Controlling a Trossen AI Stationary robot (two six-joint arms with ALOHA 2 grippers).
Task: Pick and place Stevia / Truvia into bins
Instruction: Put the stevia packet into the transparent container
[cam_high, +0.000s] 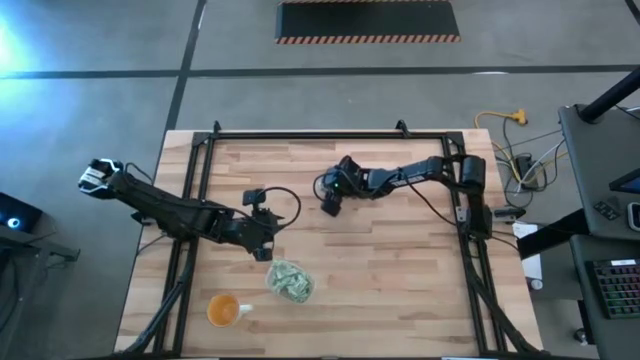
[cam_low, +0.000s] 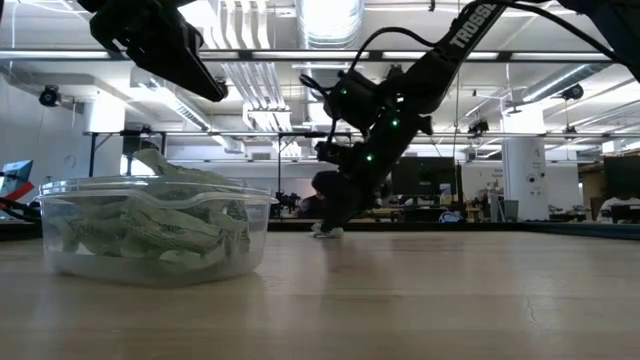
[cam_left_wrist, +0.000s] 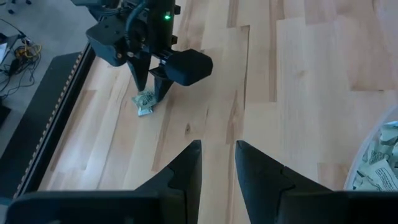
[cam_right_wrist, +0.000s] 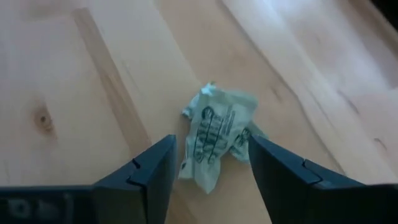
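Note:
A crumpled pale green and white Stevia packet (cam_right_wrist: 217, 124) lies on the wooden table, near the table's middle. My right gripper (cam_right_wrist: 211, 168) points steeply down over it, open, one finger on each side of the packet. The left wrist view also shows that packet (cam_left_wrist: 144, 103) under the right gripper (cam_left_wrist: 151, 93). The clear plastic bin (cam_high: 290, 280) stands near the front, with several packets (cam_low: 160, 235) piled inside. My left gripper (cam_left_wrist: 217, 168) hovers behind the bin, above the table. Its fingers are a little apart, with nothing between them. My right gripper comes at the packet from above, slanting, with its open fingers astride it. The packet's crumpled edge (cam_right_wrist: 247, 138) reaches up to one finger. Whether that finger touches it, I cannot tell. The packet lies on the table.
An orange cup with a handle (cam_high: 224, 310) stands at the front left, beside the bin. A black frame (cam_high: 300, 135) runs around the table's edges. Bare wood lies to the right of the right gripper and of the bin.

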